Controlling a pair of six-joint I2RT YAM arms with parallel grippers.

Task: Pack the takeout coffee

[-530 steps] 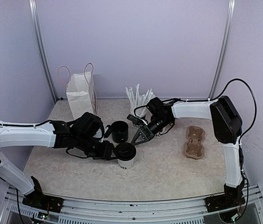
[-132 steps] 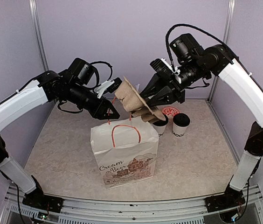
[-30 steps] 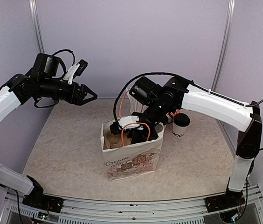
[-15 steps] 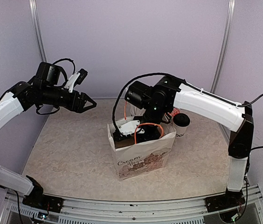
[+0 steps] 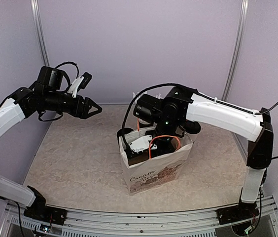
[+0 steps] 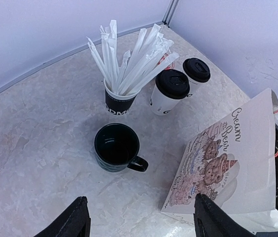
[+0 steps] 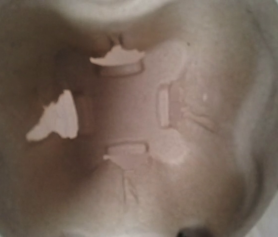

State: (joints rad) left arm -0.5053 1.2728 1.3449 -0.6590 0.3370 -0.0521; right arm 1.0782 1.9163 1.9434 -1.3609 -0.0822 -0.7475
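Your left gripper [image 6: 140,198] is hovering high above the table, its fingers [image 6: 77,219] spread wide with nothing between them. The nearer coffee cup [image 6: 168,94] and the farther coffee cup [image 6: 196,74] are standing upright and lidded, well ahead of it and off to its right. They are close together, just beside the black cup of straws [image 6: 119,101]. The black mug [image 6: 116,147] is sitting nearer, straight ahead of the fingers. Your right gripper [image 5: 146,147] is reaching down into the open paper bag [image 5: 155,174]. Its camera is showing only the brown pulp carrier [image 7: 139,118], close below it. You cannot tell whether its jaws are parted or closed. A cup lid [image 5: 194,127] is showing just behind that wrist, outside the bag.
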